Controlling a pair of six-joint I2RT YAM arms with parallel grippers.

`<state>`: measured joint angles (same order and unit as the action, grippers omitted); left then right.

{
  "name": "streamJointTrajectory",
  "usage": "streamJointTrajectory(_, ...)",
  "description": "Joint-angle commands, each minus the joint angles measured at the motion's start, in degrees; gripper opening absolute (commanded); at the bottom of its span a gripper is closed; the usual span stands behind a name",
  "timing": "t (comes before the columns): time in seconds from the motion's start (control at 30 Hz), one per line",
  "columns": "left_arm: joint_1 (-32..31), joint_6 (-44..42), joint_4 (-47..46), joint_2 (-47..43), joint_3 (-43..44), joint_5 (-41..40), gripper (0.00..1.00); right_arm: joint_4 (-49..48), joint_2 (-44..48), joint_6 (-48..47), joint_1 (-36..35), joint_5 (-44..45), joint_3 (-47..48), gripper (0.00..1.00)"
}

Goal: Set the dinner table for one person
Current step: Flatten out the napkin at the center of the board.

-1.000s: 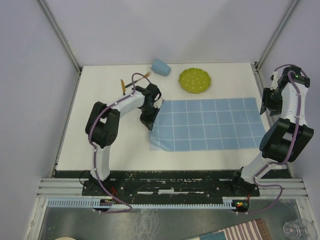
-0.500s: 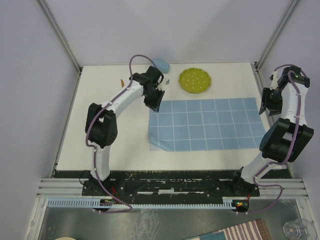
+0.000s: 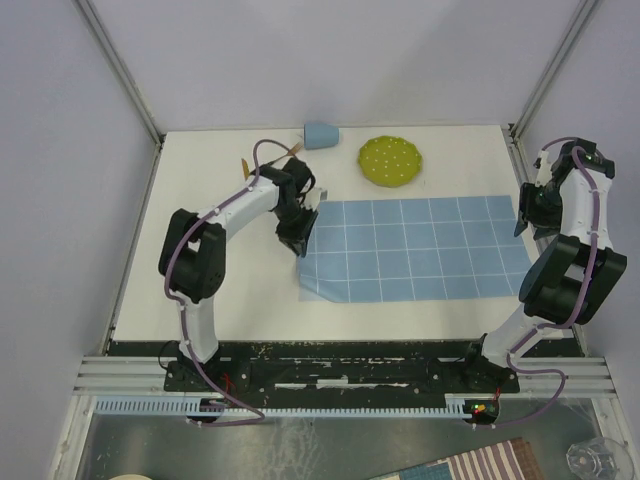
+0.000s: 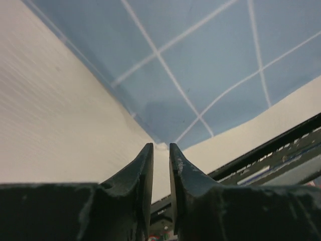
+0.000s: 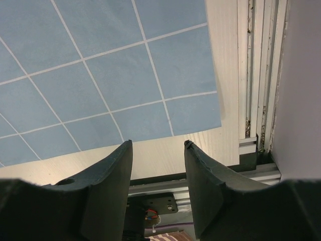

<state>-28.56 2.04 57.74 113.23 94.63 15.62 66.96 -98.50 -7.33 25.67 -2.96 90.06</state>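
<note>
The white dinner table (image 3: 215, 280) carries a light-blue cloth with a white grid (image 3: 415, 248), spread flat right of centre. My left gripper (image 3: 297, 232) hovers over the cloth's left edge; in the left wrist view (image 4: 161, 146) its jaws are almost together with nothing between them, just above a cloth corner (image 4: 165, 113). My right gripper (image 3: 527, 208) is open and empty over the cloth's right edge (image 5: 125, 80). A green plate (image 3: 390, 160) and a blue cup (image 3: 320, 134) on its side sit at the back.
A wooden utensil (image 3: 245, 168) lies at the back left, and another wooden piece (image 3: 297, 150) lies beside the cup. A metal frame rail (image 5: 256, 75) runs along the table's right edge. White walls enclose the table on three sides.
My left gripper swung up toward the cup half a second ago and has come back down to the cloth's left edge. The cup has turned slightly. The right gripper dropped slightly.
</note>
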Motion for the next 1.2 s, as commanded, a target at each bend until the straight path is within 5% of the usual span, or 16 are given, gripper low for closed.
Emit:
streamJointTrajectory(0.0, 0.0, -3.8, 2.3, -8.7, -9.9, 3.0, 0.27, -0.9, 2.1, -0.5, 0.3, -0.5, -0.3, 0.54)
streamJointTrajectory(0.4, 0.0, -2.6, 0.6, -13.6, -17.2, 3.6, 0.39, -0.6, 0.9, 1.3, 0.3, -2.4, 1.2, 0.54)
streamJointTrajectory(0.53, -0.1, -2.1, 0.0, -10.3, -15.9, 3.8, 0.55, -0.3, 0.7, 1.2, 0.3, -2.2, 1.7, 0.54)
streamJointTrajectory(0.93, -0.6, 1.3, 0.5, 3.7, -5.3, 9.3, 0.54, -0.8, 1.3, 0.8, 0.3, -1.8, -0.5, 0.54)
streamJointTrajectory(1.17, -1.0, 1.7, 0.1, 6.0, -6.4, 9.6, 0.53, -0.7, 2.2, -0.5, 0.3, 0.2, -0.8, 0.54)
